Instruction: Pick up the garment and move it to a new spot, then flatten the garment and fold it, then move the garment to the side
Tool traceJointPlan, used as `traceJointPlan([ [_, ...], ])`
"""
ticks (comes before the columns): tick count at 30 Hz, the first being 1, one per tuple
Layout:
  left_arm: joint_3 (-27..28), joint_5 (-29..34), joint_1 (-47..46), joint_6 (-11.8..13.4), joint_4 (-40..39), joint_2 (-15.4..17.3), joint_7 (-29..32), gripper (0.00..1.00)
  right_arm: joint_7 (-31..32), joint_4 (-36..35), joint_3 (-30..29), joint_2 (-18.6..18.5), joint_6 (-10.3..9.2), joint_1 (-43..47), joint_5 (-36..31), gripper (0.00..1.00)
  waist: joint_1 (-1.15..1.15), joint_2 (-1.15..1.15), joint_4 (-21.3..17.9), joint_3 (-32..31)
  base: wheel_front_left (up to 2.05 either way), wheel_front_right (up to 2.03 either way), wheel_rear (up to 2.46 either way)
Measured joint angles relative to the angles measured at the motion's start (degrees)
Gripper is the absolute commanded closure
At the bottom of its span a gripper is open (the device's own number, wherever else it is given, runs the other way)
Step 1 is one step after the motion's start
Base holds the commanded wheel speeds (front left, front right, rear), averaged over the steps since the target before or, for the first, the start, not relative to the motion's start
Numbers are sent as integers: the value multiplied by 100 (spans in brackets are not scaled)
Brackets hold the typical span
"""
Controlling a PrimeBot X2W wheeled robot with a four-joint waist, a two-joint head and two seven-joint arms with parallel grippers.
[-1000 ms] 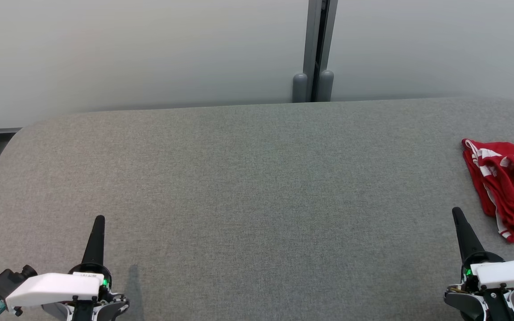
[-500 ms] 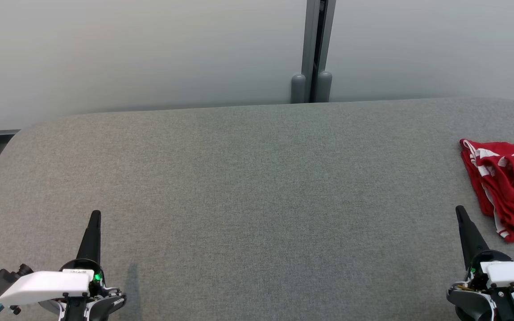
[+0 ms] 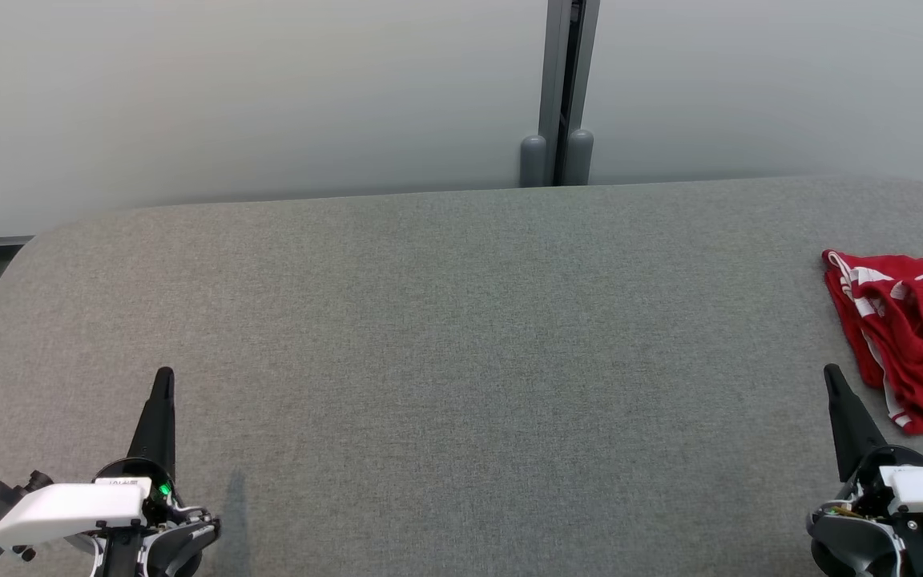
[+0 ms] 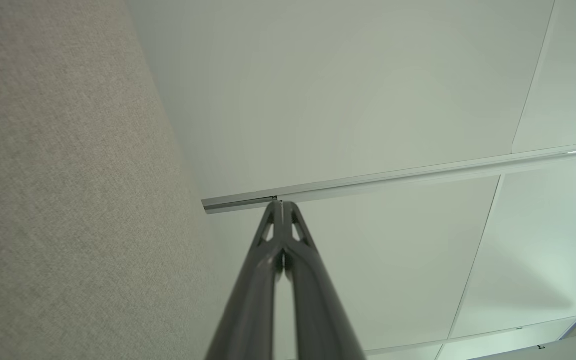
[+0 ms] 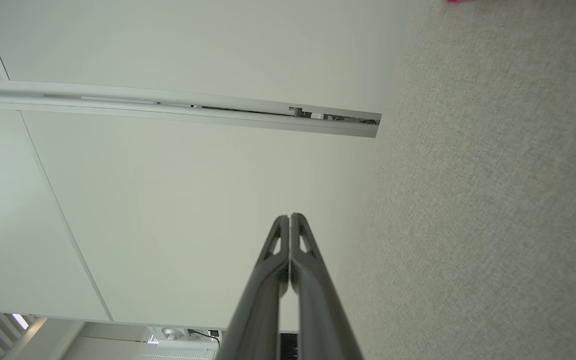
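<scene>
Garment [image 3: 910, 344], red with white stripes, is seen lying loosely folded at the far right of the grey padded surface [image 3: 461, 336]. It is partly cut off by the head view's edge, so its full shape cannot be told. Left gripper [image 3: 163, 381] and right gripper [image 3: 832, 377] are held raised near the front edge, each with its fingers pressed together and nothing between them. The right one is near the cloth but apart from it. Two stages are fitted by this scene: a garment waiting at the edge to be carried to the middle, or a piece already set aside after folding. A fold is suggested by the visible layered edges, though that is not settled. The cloth is judged thin and limp. It would be caught more surely at a hem than in the bulk, and the broad bare middle would be well suited to spreading.
</scene>
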Motion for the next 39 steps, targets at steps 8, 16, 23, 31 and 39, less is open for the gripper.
traceJointPlan([
  [8,55,-324,-40,-53,4,-3,93,100,91,-19,-55,-4,0,-2,310,100,0,0,-15,-10,0,0,0],
  [16,67,-387,-63,-67,5,-4,97,100,113,-22,-67,-5,0,-2,388,100,0,0,-17,-12,0,0,0],
  [23,67,-387,-63,-67,5,-5,97,100,113,-23,-69,-5,0,-2,388,100,0,0,-17,-12,0,0,0],
  [31,67,-387,-63,-68,5,-5,97,100,114,-23,-70,-5,0,-2,388,100,0,0,-18,-12,0,0,0],
  [39,67,-387,-63,-68,5,-5,97,100,114,-23,-70,-5,0,-2,388,100,0,0,-17,-12,0,0,0],
])
